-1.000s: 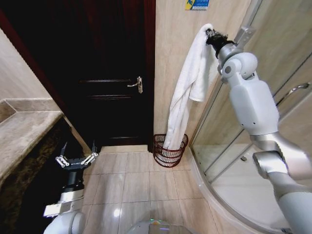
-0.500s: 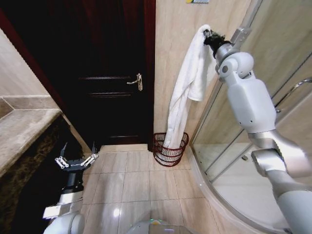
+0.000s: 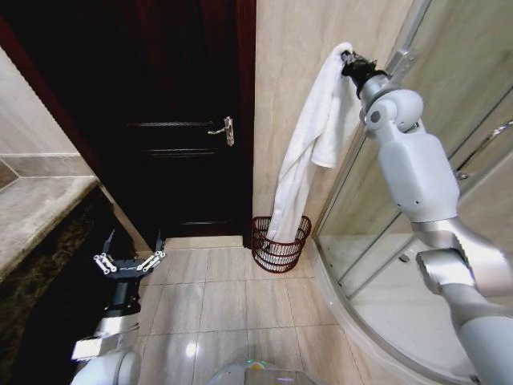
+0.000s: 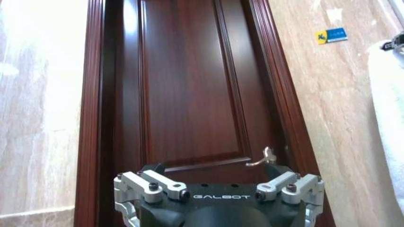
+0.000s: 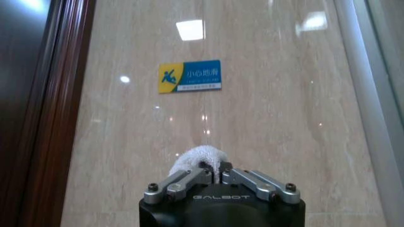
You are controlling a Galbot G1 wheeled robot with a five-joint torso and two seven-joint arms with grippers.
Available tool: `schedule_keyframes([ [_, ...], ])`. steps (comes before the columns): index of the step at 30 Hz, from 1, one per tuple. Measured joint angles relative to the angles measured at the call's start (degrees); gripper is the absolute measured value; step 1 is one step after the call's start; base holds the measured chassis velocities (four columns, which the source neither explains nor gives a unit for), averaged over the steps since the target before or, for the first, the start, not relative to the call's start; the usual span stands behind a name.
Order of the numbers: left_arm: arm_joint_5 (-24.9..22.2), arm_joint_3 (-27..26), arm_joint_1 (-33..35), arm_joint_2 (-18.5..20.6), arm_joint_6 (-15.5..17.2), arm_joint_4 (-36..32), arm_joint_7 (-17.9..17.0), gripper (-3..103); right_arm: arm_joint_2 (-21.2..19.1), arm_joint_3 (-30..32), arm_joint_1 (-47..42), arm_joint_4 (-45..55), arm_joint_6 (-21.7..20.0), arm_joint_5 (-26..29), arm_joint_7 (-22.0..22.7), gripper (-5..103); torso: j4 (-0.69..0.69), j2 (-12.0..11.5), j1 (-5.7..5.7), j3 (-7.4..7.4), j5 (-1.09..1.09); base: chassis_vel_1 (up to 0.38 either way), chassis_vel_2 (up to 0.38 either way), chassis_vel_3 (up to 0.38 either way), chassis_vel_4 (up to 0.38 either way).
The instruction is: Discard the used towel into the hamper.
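From my remote station, much stayed out of reach: the dark wooden door (image 3: 188, 120) ran past the top of the head view, the glass shower enclosure (image 3: 449, 200) was cut off at the right edge, and the towel's lower end vanished inside the hamper, so I could not tell how deep it reached. The stone counter (image 3: 40, 208) showed only a corner at my left. The tiled wall (image 3: 292, 96) stood just behind the load, and a small blue and yellow sign (image 5: 189, 75) was fixed to it above the right gripper; its fine print was too small to read. The white towel (image 3: 309, 144) hung long from the raised right gripper (image 3: 353, 62), whose fingers were pressed together on the cloth's top edge, a tuft of it showing between them in the right wrist view. The hamper (image 3: 280, 243) sat on the floor tiles in the corner between wall and shower, directly beneath the towel. The left gripper (image 3: 129, 258) waited low beside the counter, its fingers spread wide, facing the door handle (image 3: 223, 128). Against a second earlier, the sign had slipped out of the head view's top and the counter sat higher: the camera had shifted, the towel and hamper had not.
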Motion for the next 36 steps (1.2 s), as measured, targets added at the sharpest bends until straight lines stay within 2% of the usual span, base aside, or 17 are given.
schedule_keyframes([
  [14, 0.1, 0.3, 0.3, 0.0, -0.7, 0.0, 0.1, 100, 0.4, 0.4, -3.0, 1.9, -0.1, -0.7, 0.2, 4, 0.0, -3.6, -1.59, -2.06, 0.0, 0.0, 0.0, 0.0, 0.0],
  [25, -0.3, -0.5, 0.2, 0.0, -1.1, 1.0, 0.1, 100, 2.2, 2.8, -6.8, 2.0, 0.4, -3.4, -1.3, 4, 0.01, -6.4, -2.78, -3.63, -0.01, 0.0, 0.0, 0.0, 0.0],
  [31, -0.5, -0.2, -0.5, 0.0, -1.0, 2.3, 0.2, 100, 1.0, 3.9, -9.9, 3.2, 0.6, -3.5, -1.9, 4, 0.0, -8.0, -3.49, -4.49, 0.02, 0.0, 0.0, 0.0, 0.0],
  [36, -0.9, -0.3, -0.6, 0.0, -0.7, 2.7, 0.4, 100, 0.3, 2.7, -8.0, 2.2, 0.6, -1.7, -2.1, 4, 0.0, -9.3, -4.05, -5.25, 0.0, 0.0, 0.0, 0.0, 0.0],
])
